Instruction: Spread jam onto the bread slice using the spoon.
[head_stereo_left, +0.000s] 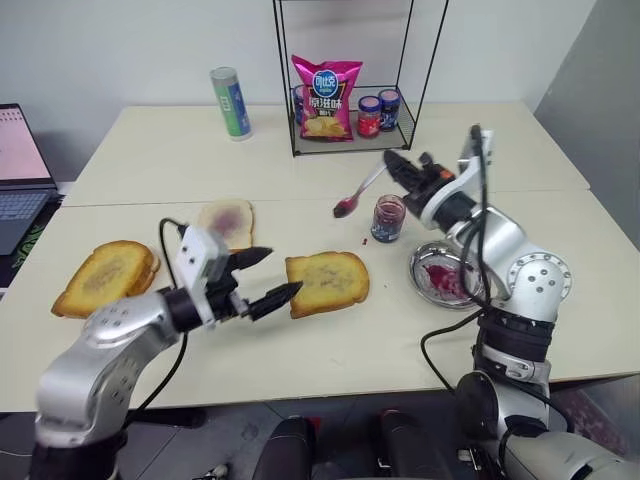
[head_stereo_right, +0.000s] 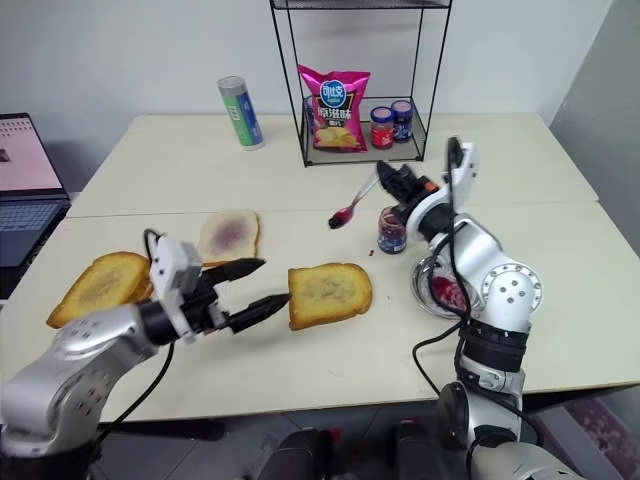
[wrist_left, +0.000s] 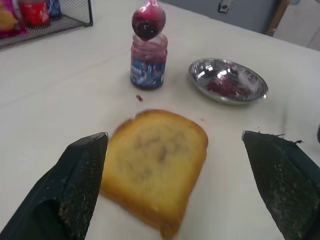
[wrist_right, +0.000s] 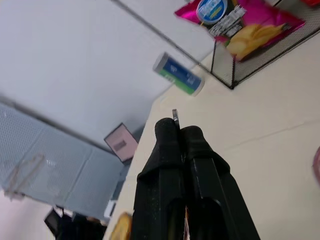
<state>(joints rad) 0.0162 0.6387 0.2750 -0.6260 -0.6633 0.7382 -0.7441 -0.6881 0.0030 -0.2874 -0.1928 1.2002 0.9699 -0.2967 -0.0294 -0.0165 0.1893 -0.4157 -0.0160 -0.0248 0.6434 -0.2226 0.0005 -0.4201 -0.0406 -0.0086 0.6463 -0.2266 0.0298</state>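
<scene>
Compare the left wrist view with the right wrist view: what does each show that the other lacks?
Left wrist alone: the bread slice between the open left tool's fingers, the jam, the loaded spoon and the metal dish. Right wrist alone: the right tool shut on the spoon's handle, and the green can. Both: the table and wire rack.
</scene>
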